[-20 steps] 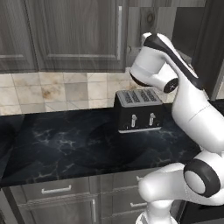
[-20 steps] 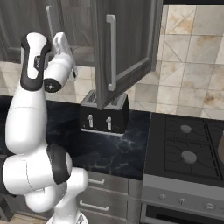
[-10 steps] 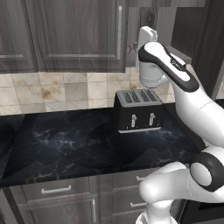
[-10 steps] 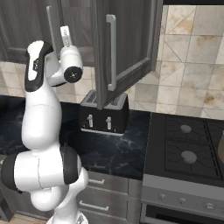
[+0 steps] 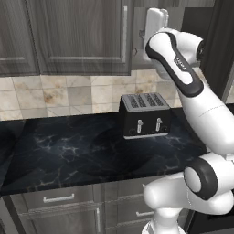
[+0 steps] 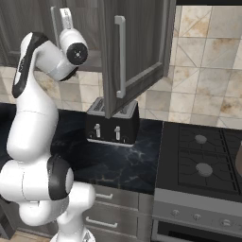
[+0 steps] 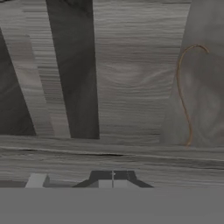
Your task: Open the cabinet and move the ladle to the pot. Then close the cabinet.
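Observation:
The cabinet (image 5: 77,36) hangs above the counter. Its left door is closed and its right door (image 6: 139,47) is swung wide open, silver bar handle (image 6: 120,56) facing out. My hand (image 5: 155,20) is raised to the opening, also seen from the other side (image 6: 66,19). Pale grey wood of the cabinet's inside (image 7: 131,87) faces the hand camera. The ladle's thin brown curved handle (image 7: 183,92) lies up and right of my gripper (image 7: 113,176), which is shut and holds nothing; the bowl is not clear. A brown rounded sliver (image 6: 239,163) at the stove's right edge may be the pot.
A black four-slot toaster (image 5: 144,114) stands on the dark marble counter (image 5: 68,155) below the open door. A black gas stove (image 6: 203,160) sits right of the counter. Drawer units with horizontal handles (image 5: 58,198) run under the counter edge.
The arm has swung the hand upward from beside the toaster's top to the cabinet opening. The gripper stayed shut. The open door and toaster have not moved.

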Tool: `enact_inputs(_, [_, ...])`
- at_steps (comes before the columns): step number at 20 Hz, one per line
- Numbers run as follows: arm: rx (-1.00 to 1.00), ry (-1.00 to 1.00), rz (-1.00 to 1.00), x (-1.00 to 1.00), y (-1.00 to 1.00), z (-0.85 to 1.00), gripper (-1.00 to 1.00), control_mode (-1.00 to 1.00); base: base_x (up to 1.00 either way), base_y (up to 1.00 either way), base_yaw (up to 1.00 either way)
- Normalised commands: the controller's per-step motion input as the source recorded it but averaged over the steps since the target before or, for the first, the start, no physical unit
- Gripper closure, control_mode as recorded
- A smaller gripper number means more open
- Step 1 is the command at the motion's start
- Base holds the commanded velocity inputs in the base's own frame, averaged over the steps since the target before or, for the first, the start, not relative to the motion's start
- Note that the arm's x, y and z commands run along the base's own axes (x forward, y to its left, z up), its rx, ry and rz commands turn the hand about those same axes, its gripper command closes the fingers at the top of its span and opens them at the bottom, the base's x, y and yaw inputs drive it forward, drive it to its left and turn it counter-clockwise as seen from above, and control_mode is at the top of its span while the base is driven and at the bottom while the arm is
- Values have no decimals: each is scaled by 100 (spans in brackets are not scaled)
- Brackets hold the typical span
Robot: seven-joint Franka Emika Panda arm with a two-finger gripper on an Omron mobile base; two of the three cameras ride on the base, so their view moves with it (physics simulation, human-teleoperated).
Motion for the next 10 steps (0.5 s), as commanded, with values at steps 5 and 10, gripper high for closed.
enact_inputs(5, [9,0,3,6,0,0,100,-100,0,0,0])
enact_inputs(10, [3,-1,0,12,0,-1,100,-100,0,0,0])
